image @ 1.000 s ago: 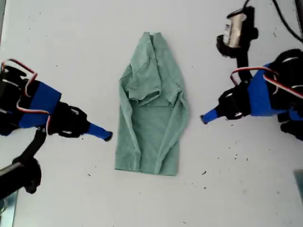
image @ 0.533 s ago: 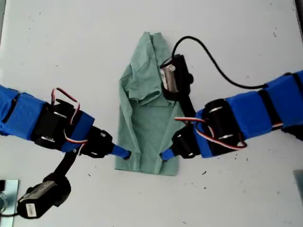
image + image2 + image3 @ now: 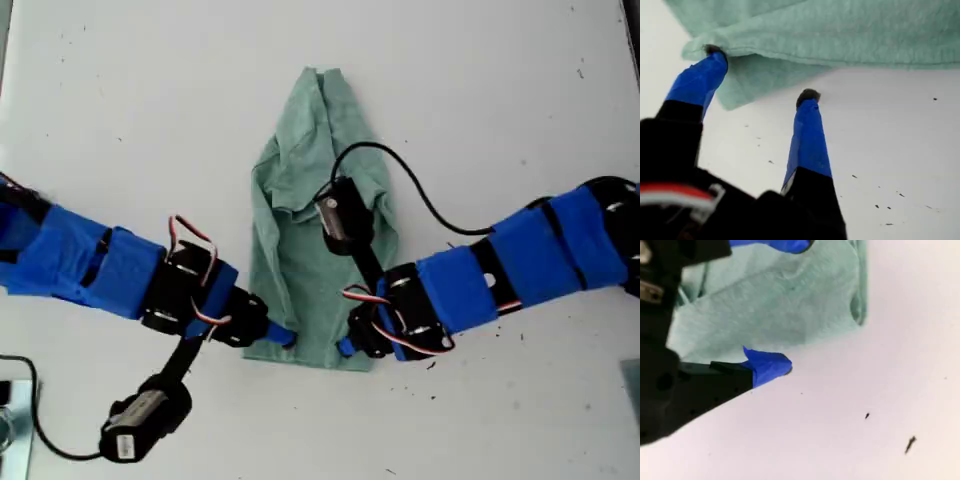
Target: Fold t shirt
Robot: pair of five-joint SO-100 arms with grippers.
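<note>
Two arms are down at the hem corners of the t shirt (image 3: 318,190), which lies flat mid-tabletop (image 3: 500,100) with its sides already folded in to a narrow strip, collar toward the exterior view's top. First claw (image 3: 761,72) is spread apart, one finger at the hem corner's edge and one on bare tabletop. Second claw (image 3: 789,305) is also apart, straddling the other hem corner, nothing pinched yet. Placement looks set for a paired pinch, so the hem lifts evenly and carries toward the collar without skewing.

Sage-green t shirt (image 3: 315,220), sleeves folded inward
</note>
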